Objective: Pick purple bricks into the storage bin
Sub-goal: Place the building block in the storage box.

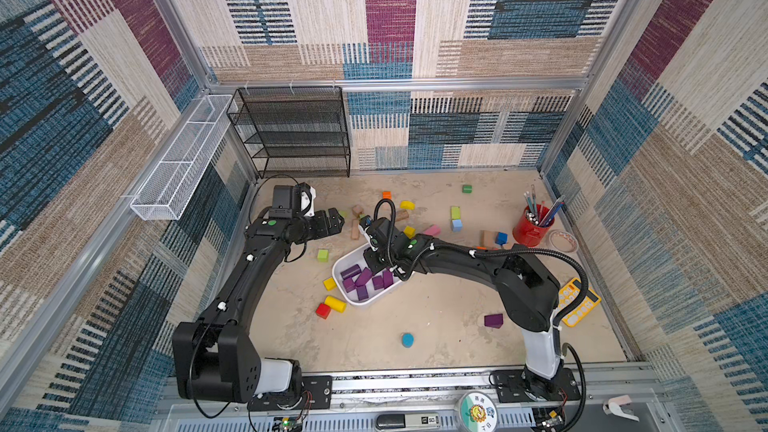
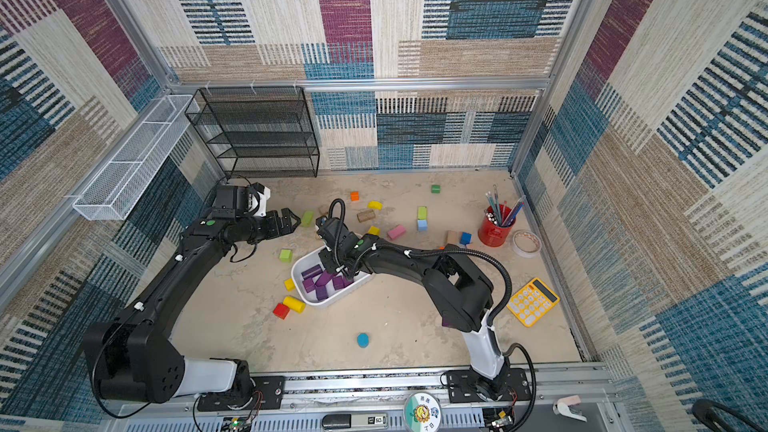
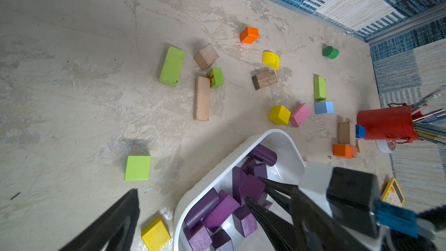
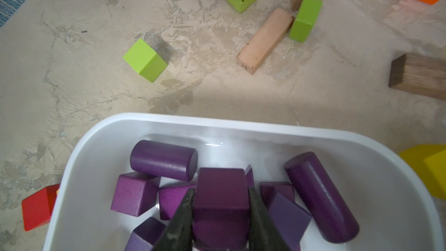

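Right pincer [image 4: 221, 190] grips brick [image 4: 220, 179], seemingly inside bin rim [image 4: 217, 123].

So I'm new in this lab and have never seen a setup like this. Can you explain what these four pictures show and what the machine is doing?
Two black robot arms stand at the table's near edge, each ending in a two-fingered tool. Two pictures come from one overhead camera head, so they look nearly alike. The other two come from a camera on each wrist. On the table lie coloured wooden blocks, a red pencil cup, a yellow calculator and a tape roll. The white storage bin holds several purple bricks. The right tool is shut on a purple brick over the bin. The left tool hangs open and empty, off to one side. A stray purple brick lies on the table.
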Tool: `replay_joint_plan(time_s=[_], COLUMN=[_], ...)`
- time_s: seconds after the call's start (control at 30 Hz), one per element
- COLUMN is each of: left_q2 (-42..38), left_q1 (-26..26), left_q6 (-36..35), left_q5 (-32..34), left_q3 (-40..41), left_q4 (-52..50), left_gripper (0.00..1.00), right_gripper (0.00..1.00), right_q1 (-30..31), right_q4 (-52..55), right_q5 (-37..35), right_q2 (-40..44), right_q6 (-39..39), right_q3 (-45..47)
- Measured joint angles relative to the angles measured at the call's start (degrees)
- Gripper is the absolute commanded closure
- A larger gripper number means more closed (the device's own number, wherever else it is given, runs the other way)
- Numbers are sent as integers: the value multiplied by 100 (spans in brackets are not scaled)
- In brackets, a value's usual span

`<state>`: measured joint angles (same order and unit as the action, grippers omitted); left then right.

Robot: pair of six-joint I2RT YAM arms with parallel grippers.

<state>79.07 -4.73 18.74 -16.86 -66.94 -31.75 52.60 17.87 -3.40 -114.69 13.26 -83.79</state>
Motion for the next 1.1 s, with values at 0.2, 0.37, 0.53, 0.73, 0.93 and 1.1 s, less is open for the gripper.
replay_joint_plan(time_s=[0.2,0.37,0.53,0.73,0.93,1.1], left_q2=[35,35,35,35,35,35], left_q1=[39,50,70,85,85,85], left_q6=[76,79,79,81,81,83], left_q5=[-11,-22,-35,-122,-149,-153], left_q3=[0,0,0,0,0,0], left_q4=[2,20,22,22,24,26], left_gripper=[2,2,2,2,2,2], right_gripper=[72,72,72,71,68,67], right_q1=[4,20,28,31,37,63], right_q4=[-321,-444,-511,-601,-601,-601], right_q5=[2,-2,-35,-168,-188,-214], right_q2=[-151,-337,-450,-501,-529,-557], right_q6=[44,46,68,90,127,131], right_q3=[90,50,17,61,111,107])
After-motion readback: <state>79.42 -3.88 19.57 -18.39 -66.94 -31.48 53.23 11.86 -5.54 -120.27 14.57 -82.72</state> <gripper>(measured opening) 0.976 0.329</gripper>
